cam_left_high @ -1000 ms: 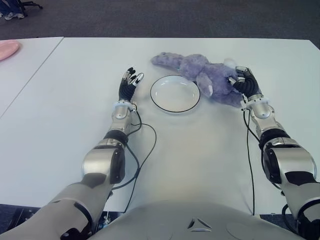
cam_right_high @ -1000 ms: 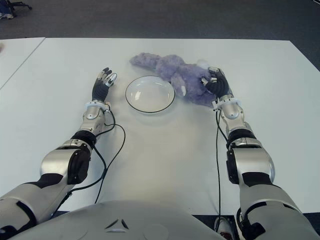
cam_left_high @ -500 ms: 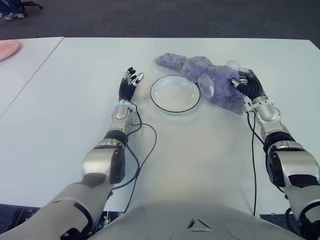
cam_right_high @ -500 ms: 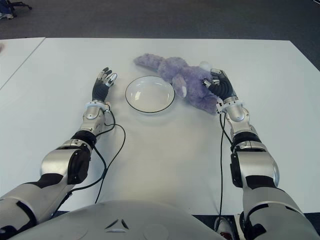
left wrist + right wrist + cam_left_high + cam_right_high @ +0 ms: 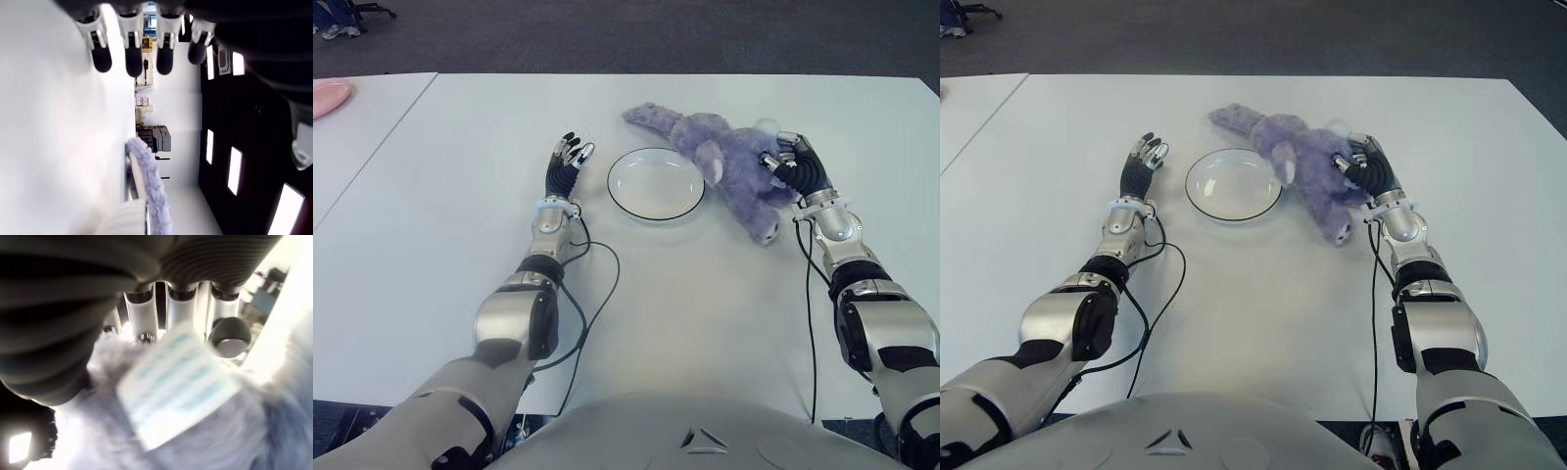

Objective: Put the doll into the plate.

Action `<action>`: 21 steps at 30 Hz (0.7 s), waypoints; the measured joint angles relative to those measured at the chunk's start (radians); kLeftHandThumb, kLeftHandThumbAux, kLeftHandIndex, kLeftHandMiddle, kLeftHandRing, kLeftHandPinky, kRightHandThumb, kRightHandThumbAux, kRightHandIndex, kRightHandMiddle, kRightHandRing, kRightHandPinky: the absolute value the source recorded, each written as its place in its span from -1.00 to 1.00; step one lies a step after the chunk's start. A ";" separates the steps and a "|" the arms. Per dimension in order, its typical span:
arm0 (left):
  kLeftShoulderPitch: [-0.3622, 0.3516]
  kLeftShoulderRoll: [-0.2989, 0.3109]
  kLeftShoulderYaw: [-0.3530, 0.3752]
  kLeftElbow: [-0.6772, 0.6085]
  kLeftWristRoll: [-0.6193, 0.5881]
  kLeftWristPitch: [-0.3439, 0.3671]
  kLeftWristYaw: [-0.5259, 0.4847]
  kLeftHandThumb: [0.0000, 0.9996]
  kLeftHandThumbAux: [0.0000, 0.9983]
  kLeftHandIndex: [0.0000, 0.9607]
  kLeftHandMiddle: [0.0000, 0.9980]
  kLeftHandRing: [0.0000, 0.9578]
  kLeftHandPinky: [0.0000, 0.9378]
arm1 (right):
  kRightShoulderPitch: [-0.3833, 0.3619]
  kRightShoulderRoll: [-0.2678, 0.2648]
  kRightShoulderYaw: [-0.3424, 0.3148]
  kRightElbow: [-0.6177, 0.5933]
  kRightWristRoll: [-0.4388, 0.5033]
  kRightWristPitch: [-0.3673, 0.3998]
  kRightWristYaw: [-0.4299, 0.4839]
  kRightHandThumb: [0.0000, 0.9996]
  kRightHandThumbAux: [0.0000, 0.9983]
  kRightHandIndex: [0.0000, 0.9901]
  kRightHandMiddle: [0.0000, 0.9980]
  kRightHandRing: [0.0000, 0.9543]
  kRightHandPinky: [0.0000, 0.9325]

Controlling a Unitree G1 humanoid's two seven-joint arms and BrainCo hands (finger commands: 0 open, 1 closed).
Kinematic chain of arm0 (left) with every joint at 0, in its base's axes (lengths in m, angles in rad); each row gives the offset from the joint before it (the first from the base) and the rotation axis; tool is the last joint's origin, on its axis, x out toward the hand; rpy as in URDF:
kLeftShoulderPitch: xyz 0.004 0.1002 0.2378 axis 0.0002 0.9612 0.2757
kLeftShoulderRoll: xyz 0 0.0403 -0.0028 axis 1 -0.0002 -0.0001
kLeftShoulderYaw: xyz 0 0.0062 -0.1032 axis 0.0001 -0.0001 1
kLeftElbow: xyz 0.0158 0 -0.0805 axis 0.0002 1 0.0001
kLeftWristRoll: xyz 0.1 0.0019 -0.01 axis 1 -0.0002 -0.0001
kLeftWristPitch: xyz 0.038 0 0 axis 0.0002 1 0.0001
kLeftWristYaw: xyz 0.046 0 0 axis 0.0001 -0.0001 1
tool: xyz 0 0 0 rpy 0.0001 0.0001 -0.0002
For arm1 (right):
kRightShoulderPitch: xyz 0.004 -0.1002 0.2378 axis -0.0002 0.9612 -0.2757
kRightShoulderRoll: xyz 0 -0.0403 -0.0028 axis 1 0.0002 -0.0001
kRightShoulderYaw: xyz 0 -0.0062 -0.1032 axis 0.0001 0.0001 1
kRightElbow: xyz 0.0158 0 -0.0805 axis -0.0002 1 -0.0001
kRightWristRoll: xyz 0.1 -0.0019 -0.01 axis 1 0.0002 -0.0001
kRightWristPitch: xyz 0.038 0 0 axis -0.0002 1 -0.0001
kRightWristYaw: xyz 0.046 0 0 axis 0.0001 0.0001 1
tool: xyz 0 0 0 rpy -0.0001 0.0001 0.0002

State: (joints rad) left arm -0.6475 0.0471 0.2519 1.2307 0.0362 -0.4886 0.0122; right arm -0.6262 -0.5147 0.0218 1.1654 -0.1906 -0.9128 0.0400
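Left eye view showed my right hand [image 5: 793, 162] curled into the purple doll [image 5: 729, 164], which lay on the white table [image 5: 705, 294] at the plate's [image 5: 656, 183] three o'clock, touching its rim, while my left hand [image 5: 566, 162] sat at its nine o'clock. Left wrist view showed those fingers [image 5: 132, 49] straight and empty. Right wrist view showed my fingers [image 5: 186, 308] pressed into fur beside a label [image 5: 176, 382]; grasping was in hand, and next came lifting slightly.
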 measured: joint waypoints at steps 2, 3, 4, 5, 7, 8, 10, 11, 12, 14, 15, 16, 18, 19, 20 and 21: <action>0.000 0.000 0.002 0.000 0.000 0.000 -0.001 -1.00 -0.04 -0.74 -0.70 -0.70 -0.67 | 0.000 -0.003 0.001 -0.011 -0.006 -0.012 -0.017 0.36 0.46 -0.12 0.83 0.88 0.89; 0.000 -0.001 0.004 0.000 0.000 0.000 -0.002 -1.00 -0.03 -0.74 -0.71 -0.70 -0.67 | 0.000 -0.004 0.001 -0.017 -0.011 -0.018 -0.025 0.36 0.46 -0.12 0.83 0.88 0.89; 0.000 -0.001 0.004 0.000 0.000 0.000 -0.003 -1.00 -0.03 -0.75 -0.71 -0.70 -0.68 | 0.000 -0.005 0.002 -0.021 -0.014 -0.022 -0.032 0.36 0.46 -0.12 0.82 0.88 0.89; 0.000 -0.001 0.005 0.000 0.000 0.000 -0.003 -1.00 -0.03 -0.75 -0.72 -0.71 -0.69 | 0.000 -0.006 0.003 -0.025 -0.017 -0.026 -0.040 0.36 0.46 -0.12 0.82 0.88 0.88; 0.000 -0.001 0.005 0.000 0.000 0.000 -0.004 -1.00 -0.03 -0.76 -0.72 -0.71 -0.69 | 0.000 -0.007 0.004 -0.032 -0.026 -0.034 -0.058 0.36 0.46 -0.12 0.82 0.87 0.87; 0.000 -0.001 0.005 0.000 0.000 0.000 -0.004 -1.00 -0.03 -0.76 -0.73 -0.72 -0.70 | 0.000 -0.008 0.004 -0.035 -0.033 -0.036 -0.068 0.36 0.46 -0.12 0.82 0.87 0.87; 0.000 -0.001 0.006 0.000 0.000 0.000 -0.006 -1.00 -0.03 -0.76 -0.73 -0.72 -0.70 | 0.000 -0.009 0.006 -0.042 -0.052 -0.043 -0.094 0.36 0.46 -0.12 0.81 0.86 0.87; 0.000 -0.001 0.007 0.000 0.000 0.000 -0.007 -1.00 -0.03 -0.76 -0.73 -0.72 -0.70 | 0.000 -0.010 0.007 -0.046 -0.061 -0.046 -0.108 0.36 0.46 -0.12 0.81 0.86 0.87; 0.000 -0.001 0.007 0.000 0.000 0.000 -0.007 -1.00 -0.03 -0.76 -0.73 -0.72 -0.70 | 0.000 -0.010 0.009 -0.051 -0.073 -0.049 -0.124 0.36 0.46 -0.12 0.81 0.86 0.87; -0.001 -0.001 0.008 0.000 0.000 0.000 -0.008 -1.00 -0.03 -0.76 -0.73 -0.72 -0.70 | -0.001 -0.014 0.014 -0.064 -0.102 -0.053 -0.161 0.36 0.46 -0.12 0.81 0.86 0.87; -0.001 -0.001 0.008 0.000 0.000 0.000 -0.008 -1.00 -0.03 -0.77 -0.73 -0.72 -0.70 | -0.001 -0.016 0.017 -0.071 -0.120 -0.054 -0.184 0.36 0.46 -0.12 0.81 0.85 0.87; -0.001 -0.001 0.008 0.000 0.000 0.000 -0.009 -1.00 -0.03 -0.77 -0.73 -0.72 -0.69 | -0.001 -0.018 0.021 -0.078 -0.138 -0.055 -0.205 0.36 0.46 -0.12 0.81 0.85 0.86; -0.001 -0.001 0.008 0.000 0.000 0.000 -0.009 -1.00 -0.03 -0.77 -0.73 -0.73 -0.70 | -0.003 -0.021 0.027 -0.092 -0.173 -0.057 -0.251 0.36 0.46 -0.12 0.81 0.85 0.87; -0.001 -0.001 0.009 0.000 0.000 0.000 -0.010 -1.00 -0.03 -0.77 -0.73 -0.73 -0.70 | -0.004 -0.023 0.031 -0.098 -0.189 -0.058 -0.275 0.36 0.46 -0.12 0.81 0.85 0.87; -0.001 -0.001 0.009 0.000 0.000 0.000 -0.010 -1.00 -0.03 -0.77 -0.73 -0.73 -0.70 | -0.005 -0.024 0.035 -0.104 -0.204 -0.058 -0.296 0.36 0.46 -0.12 0.81 0.85 0.87; -0.001 -0.001 0.009 0.000 0.000 0.000 -0.010 -1.00 -0.03 -0.77 -0.74 -0.73 -0.71 | -0.006 -0.025 0.039 -0.110 -0.218 -0.059 -0.316 -0.12 0.45 0.18 0.82 0.86 0.88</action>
State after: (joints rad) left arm -0.6481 0.0460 0.2608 1.2307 0.0364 -0.4887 0.0023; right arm -0.6322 -0.5394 0.0610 1.0555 -0.4084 -0.9714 -0.2757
